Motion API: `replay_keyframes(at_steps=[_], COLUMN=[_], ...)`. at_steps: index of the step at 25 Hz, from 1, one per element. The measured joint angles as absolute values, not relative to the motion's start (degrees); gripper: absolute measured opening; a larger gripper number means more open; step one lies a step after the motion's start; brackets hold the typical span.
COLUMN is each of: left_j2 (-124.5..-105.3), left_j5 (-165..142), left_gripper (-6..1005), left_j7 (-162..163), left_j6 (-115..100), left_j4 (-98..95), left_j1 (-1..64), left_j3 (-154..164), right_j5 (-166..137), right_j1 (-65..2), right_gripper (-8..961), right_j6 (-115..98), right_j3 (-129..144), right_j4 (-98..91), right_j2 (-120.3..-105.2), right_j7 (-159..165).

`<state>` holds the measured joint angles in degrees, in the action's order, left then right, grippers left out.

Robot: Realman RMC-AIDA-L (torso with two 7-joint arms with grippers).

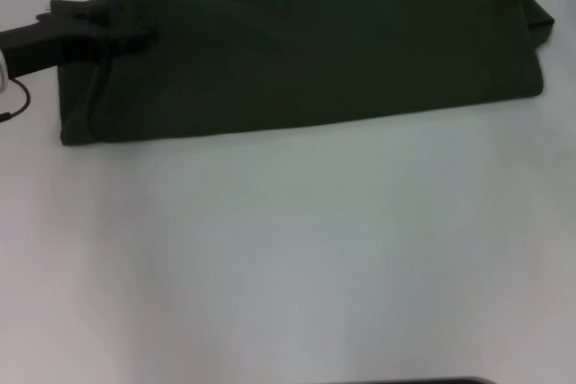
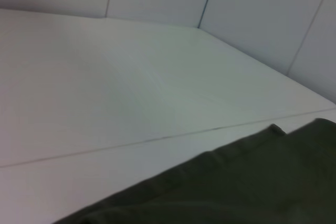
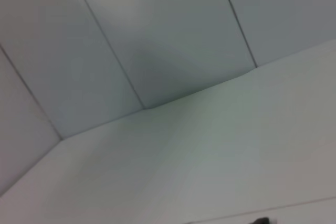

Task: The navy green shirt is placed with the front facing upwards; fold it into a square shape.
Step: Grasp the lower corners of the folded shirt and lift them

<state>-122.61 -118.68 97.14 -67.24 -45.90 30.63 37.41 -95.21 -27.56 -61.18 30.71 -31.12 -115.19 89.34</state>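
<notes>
At the left edge of the head view, the left gripper (image 1: pixel 126 38) was seen reaching in over the left end of the shirt (image 1: pixel 306 51). Its dark body merged with the dark cloth, so whether the fingers were spread or pinching the fabric could not be told.

The shirt lay across the upper part of the frame on the white surface (image 1: pixel 288 258) as a long, narrow band, already folded lengthwise and tilted slightly, its right end higher than its left. No lettering or collar was visible. In the left wrist view only an edge of the shirt (image 2: pixel 252 182) was shown at the lower right, with bare surface (image 2: pixel 131 87) beyond it.

The step in hand was judged to be the crosswise fold: one end brought over the other to turn the band into a square. To do it well, all layers at the left end would have to be taken together, lifted just clear of the surface, and carried straight along the band so that the edges stayed lined up. The loose bulge at the upper right corner would likely need smoothing.

Only a small part of the right gripper was seen, at the upper right corner of the head view; its wrist view showed only surface and wall panels.
</notes>
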Motion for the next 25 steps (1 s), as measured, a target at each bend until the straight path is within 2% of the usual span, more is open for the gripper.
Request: replay_keyframes(at_steps=[10, 20, 25], left_j2=[-122.60, -121.82, -122.10], left_j5=[-118.67, -119.29, -119.18], left_gripper=[922, 921, 921], left_j7=[96.83, 97.14, 96.88], left_j6=[-67.80, -72.32, -74.13], left_j4=[-47.81, -47.91, -48.03], left_j1=[28.00, 27.17, 27.15], left_j3=[37.47, 37.59, 37.50], right_j5=[-97.98, -111.81, -113.86], right_j1=[-22.82, -23.09, -23.40], right_gripper=[778, 766, 756], right_j6=[-71.47, -71.15, -71.26], right_j3=[30.94, 30.53, 30.67], right_j4=[-31.46, -38.44, -40.07], right_j2=[-112.53, -112.02, -111.15], right_j7=[90.34, 104.98, 111.64])
